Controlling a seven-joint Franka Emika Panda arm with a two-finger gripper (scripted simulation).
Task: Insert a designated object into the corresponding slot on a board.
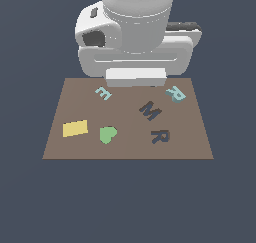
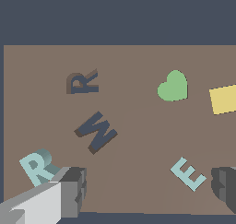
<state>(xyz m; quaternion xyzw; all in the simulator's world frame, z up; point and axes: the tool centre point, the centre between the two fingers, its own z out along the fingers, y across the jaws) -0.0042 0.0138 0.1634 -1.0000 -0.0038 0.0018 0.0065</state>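
The pale teal R block [image 1: 175,93] lies flat on the brown board [image 1: 125,149] at its far corner on the exterior view's right. The dark R-shaped slot [image 1: 160,136] is nearer the front on the same side. The arm's white hand [image 1: 135,62] hangs over the board's far edge and hides its fingertips in the exterior view. In the wrist view my gripper [image 2: 147,186] is open and empty. One finger [image 2: 71,186] is close beside the teal R [image 2: 37,167], the other [image 2: 226,181] is beyond the teal E. The slot [image 2: 83,82] lies farther off on the board [image 2: 138,61].
A dark M-shaped recess [image 1: 149,111] lies between the teal R and the slot. A pale teal E [image 1: 103,93], a green heart [image 1: 107,134] and a yellow rectangle [image 1: 75,128] lie on the board's other half. Around the board is plain dark floor.
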